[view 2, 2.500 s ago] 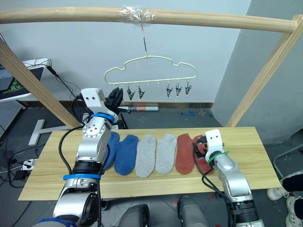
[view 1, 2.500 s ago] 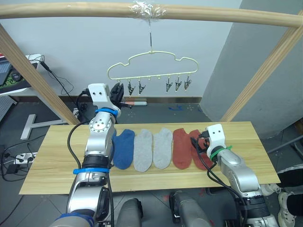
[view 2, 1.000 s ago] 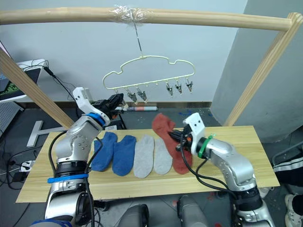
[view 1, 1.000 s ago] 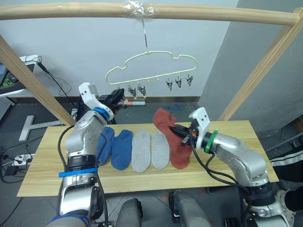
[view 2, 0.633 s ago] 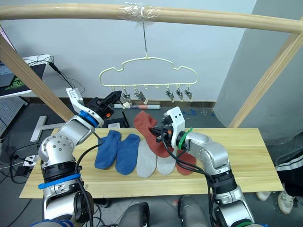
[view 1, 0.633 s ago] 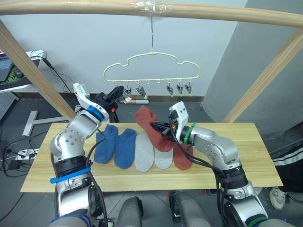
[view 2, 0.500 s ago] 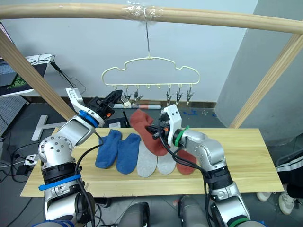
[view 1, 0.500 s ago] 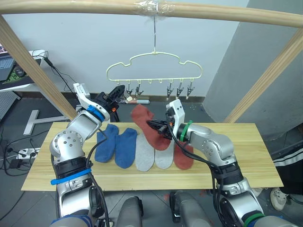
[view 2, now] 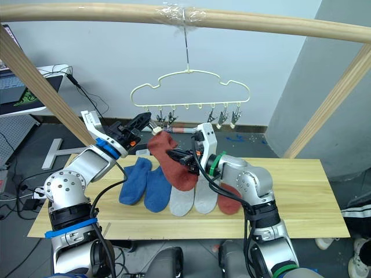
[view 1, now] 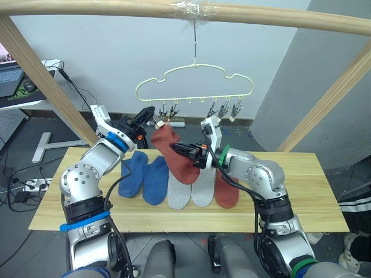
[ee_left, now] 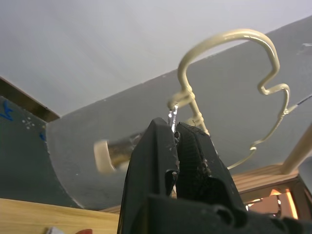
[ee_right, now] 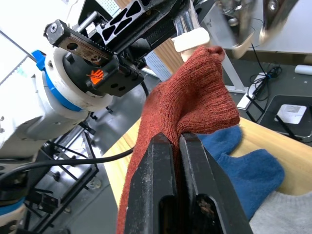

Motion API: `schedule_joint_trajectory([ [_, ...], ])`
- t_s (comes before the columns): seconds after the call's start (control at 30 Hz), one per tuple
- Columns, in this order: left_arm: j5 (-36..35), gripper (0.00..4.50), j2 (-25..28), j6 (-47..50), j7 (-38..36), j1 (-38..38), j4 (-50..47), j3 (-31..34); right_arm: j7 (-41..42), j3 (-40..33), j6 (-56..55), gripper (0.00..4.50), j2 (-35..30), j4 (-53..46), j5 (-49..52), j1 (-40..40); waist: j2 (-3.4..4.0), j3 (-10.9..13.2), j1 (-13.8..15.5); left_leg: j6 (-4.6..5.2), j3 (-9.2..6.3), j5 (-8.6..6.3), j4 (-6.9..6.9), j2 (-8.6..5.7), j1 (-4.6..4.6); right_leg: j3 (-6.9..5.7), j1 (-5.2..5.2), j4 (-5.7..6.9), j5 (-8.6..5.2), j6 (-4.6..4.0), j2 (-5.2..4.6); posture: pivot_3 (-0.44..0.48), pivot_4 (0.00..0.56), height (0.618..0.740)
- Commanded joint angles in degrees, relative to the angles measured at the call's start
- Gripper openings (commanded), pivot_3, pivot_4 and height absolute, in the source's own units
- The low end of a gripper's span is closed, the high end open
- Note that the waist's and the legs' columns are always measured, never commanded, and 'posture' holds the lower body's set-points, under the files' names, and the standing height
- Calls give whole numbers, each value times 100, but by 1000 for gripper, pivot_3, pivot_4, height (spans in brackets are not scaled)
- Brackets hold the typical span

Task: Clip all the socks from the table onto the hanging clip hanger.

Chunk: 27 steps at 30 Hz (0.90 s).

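The right gripper, pinching a rust-red sock, has carried it up off the table to just below the clip hanger. The left gripper, fingers pressed together, pinches the hanger's leftmost clip. Clipping looks imminent.

Head stereo pair looks forward and down over the table, both eyes sharing the clip hanger. Left wrist cam looks up, close on the hanger wire. Right wrist cam sits close on the rust-red sock.
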Motion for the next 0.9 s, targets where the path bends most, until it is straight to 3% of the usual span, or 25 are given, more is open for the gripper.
schedule_joint_trajectory([
  [0.03,-231,69,95,21,9,-24,-251,38,-57,-230,150,18,49,-342,351,-32,0,0,0,0,-2,0,0,0,0,-1,0,0,0,0,0,26,228,740],
  [0.57,-534,69,176,85,63,36,-328,41,-396,-605,463,18,177,-307,995,-39,0,0,0,0,-9,0,0,0,-4,-4,0,-2,0,0,1,26,230,740],
  [0.9,-723,69,90,-41,190,-9,-389,6,-458,-483,201,18,327,100,871,-100,2,10,0,0,-12,0,0,-1,-5,-6,0,-4,-1,0,1,28,244,740],
])
